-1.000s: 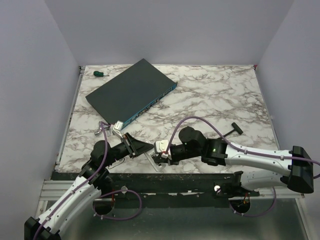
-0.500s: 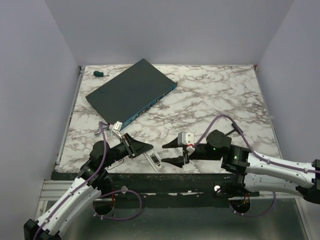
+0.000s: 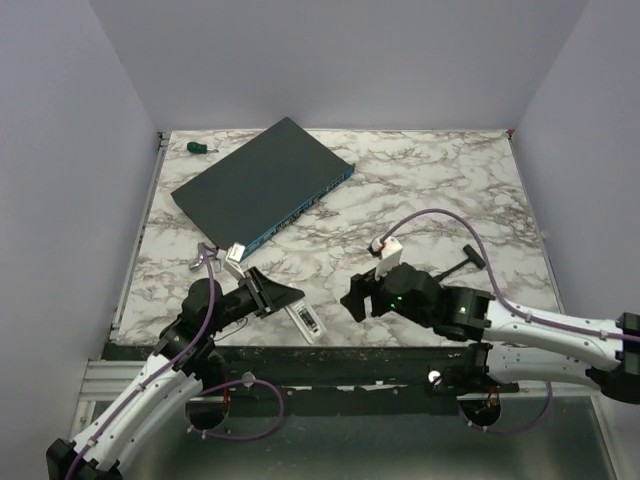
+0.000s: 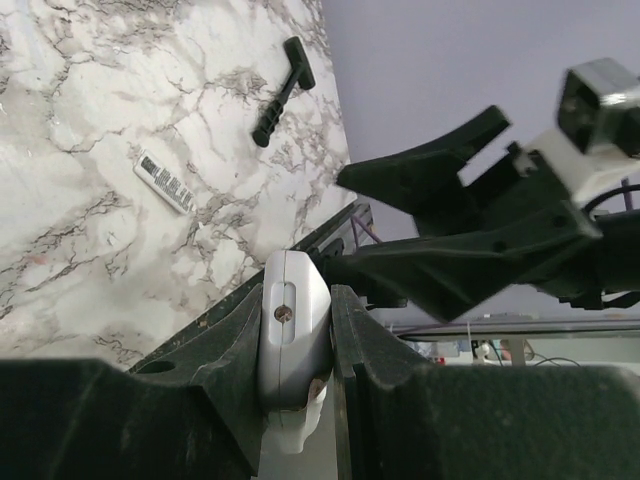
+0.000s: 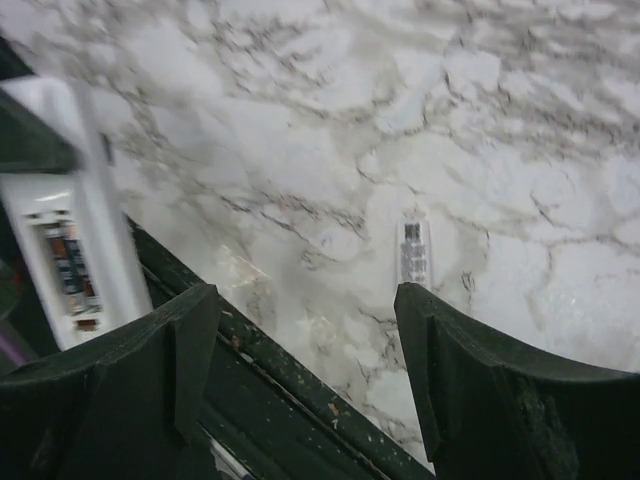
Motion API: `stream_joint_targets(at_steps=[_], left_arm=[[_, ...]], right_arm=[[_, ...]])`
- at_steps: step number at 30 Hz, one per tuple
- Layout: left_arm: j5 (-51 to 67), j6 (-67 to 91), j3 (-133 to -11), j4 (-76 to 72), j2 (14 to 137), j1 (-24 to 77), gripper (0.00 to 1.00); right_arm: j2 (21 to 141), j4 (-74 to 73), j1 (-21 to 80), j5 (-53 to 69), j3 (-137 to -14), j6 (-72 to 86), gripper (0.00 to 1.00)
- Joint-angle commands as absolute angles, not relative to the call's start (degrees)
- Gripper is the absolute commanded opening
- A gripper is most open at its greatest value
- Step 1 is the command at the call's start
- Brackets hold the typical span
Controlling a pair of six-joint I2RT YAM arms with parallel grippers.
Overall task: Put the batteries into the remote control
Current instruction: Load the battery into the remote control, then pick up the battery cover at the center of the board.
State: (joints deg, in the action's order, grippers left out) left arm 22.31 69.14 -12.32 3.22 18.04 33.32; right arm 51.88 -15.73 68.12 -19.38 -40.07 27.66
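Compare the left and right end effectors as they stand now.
The left end effector is shut on the remote control, while the right end effector stands open and holds nothing. In the top view the left end effector points rightward and the right end effector points leftward, so they face each other. Both are black and sit at the near edge of the table.

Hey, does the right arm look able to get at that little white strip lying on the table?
Probably yes. The right tool is open, and the strip lies flat on the table close in front of it, with nothing on top of it.
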Motion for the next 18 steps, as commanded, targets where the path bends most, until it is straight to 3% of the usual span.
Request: stream_joint_targets(at_steps=[1, 7, 18], left_arm=[[21.7, 67.7, -15.2, 3.5, 18.5, 32.9, 0.0], [20.9, 68.2, -15.2, 5.5, 16.1, 32.6, 0.0], [20.7, 68.5, -15.4, 6.8, 14.5, 32.5, 0.0]], right_arm=[[61.3, -27.4, 67.9, -23.7, -41.5, 34.9, 0.79], [67.1, -22.4, 66.8, -22.3, -39.5, 31.5, 0.77], [76.7, -14.2, 57.4, -9.3, -39.3, 20.6, 0.7]])
